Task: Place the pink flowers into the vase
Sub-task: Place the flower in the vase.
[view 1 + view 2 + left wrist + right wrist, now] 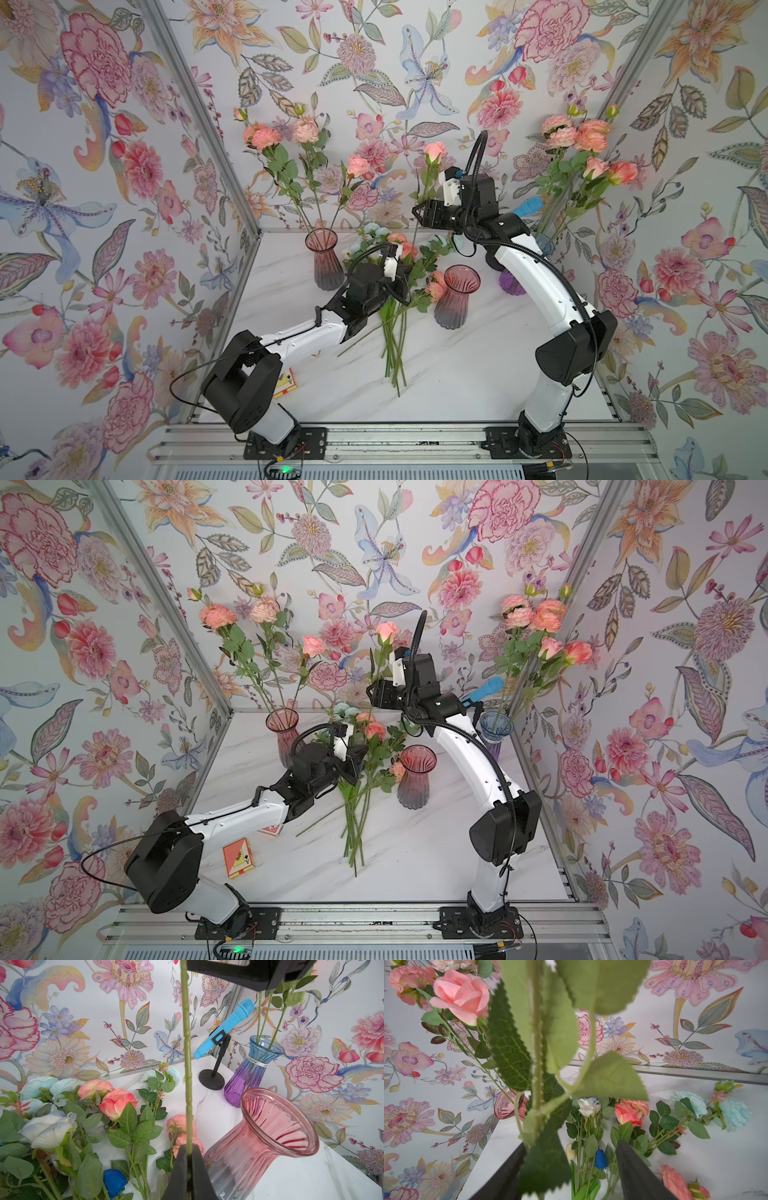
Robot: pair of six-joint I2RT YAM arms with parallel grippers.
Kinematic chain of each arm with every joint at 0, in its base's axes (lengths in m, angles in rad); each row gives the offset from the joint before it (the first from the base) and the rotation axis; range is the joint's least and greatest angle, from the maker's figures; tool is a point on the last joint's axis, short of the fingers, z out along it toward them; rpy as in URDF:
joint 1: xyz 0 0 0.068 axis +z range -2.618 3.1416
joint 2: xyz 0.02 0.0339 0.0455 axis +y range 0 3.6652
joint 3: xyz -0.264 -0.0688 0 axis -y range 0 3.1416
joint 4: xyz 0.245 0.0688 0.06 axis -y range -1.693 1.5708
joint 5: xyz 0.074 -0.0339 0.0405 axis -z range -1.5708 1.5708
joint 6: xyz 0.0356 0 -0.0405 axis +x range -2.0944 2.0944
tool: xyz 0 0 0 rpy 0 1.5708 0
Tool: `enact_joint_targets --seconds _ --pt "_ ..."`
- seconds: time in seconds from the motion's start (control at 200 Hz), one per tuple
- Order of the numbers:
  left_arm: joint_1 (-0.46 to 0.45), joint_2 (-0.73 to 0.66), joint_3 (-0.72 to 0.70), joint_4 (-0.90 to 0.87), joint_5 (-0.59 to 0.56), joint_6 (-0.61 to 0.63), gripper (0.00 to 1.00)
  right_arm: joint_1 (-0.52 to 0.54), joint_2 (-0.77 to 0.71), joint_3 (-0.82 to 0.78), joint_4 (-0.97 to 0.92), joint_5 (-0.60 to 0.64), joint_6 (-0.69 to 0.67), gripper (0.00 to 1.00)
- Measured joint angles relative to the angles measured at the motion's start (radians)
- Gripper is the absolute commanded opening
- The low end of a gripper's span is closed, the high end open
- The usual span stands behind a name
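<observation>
Our left gripper [188, 1148] is clamped tight on the lower part of a green stem [188, 1053]. It holds the stem upright, so the pink rose [435, 150] at the top stands high above the bench [457, 374]. Our right gripper [571, 1144] sits higher up the same stem. Its jaws stand apart on either side of stem and leaves, gripping nothing yet. We judge this to be a handover: a second hold nearer the bloom would free the stem's foot to be steered down into a narrow mouth.

In both top views, the empty pink vase [457, 297] stands upright near the left gripper, at its 3 o'clock. We take it as the likely target. At 10 o'clock, towards the back of the bench, a second pink vase [322, 259] holds several pink stems that fan outward. In the far corner at 2 o'clock, a blue and purple vase [496, 729] holds more pink blooms, next to a blue microphone [225, 1026] on its stand.

Between the two pink vases the remaining flowers lie flat in a heap. There the pink flowers [117, 1103] are mixed with white and pale blue blooms [47, 1130], and their stems point to 6 o'clock. A card box [239, 858] lies at 7 o'clock, beside the left arm.
</observation>
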Motion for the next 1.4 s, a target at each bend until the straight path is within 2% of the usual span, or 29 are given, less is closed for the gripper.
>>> enact_joint_targets --seconds 0.465,0.6,0.811,0.926,1.041,1.236,1.401 --pt "-0.005 0.0 -0.013 0.0 0.0 -0.002 0.0 0.032 0.034 0.068 0.001 -0.011 0.024 0.0" --pt "-0.005 0.003 -0.009 -0.006 0.0 0.001 0.0 0.034 0.034 0.068 0.0 -0.008 0.023 0.0" --pt "-0.005 0.049 0.026 -0.013 -0.011 0.03 0.18 0.034 0.045 0.076 -0.002 0.021 0.011 0.0" --pt "-0.005 0.051 0.026 -0.034 -0.025 0.043 0.2 0.034 0.076 0.109 0.001 0.037 0.002 0.0" --pt "-0.005 0.053 0.029 -0.039 -0.027 0.055 0.34 0.035 0.097 0.127 0.0 0.042 -0.007 0.0" --pt "-0.005 0.063 0.05 -0.047 -0.033 0.064 0.36 0.035 0.102 0.146 -0.001 0.045 -0.024 0.0" --pt "-0.006 0.064 0.051 -0.05 -0.034 0.079 0.56 0.035 0.102 0.16 0.003 0.061 -0.047 0.0"
